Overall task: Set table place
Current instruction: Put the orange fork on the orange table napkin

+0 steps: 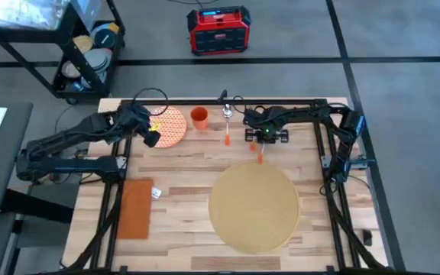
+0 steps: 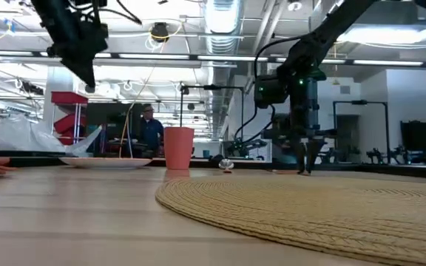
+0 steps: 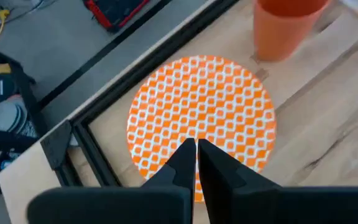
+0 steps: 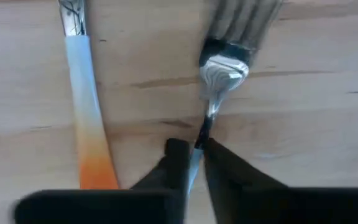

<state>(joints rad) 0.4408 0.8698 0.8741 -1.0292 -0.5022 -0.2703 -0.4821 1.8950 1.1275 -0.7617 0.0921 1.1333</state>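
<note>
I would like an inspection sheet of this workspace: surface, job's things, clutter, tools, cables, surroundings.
Surface: table, light wood planks, black frame.
Job's things: placemat bare; patterned plate and orange cup near the far edge; knife and fork side by side; orange napkin at left.
Clutter: small white item beside the napkin, cannot identify.
Tools: left tool shut, above the plate; right tool closed on the fork handle.
Cables: black loop by the left arm.
Surroundings: red case, cart, a person far behind.
</note>
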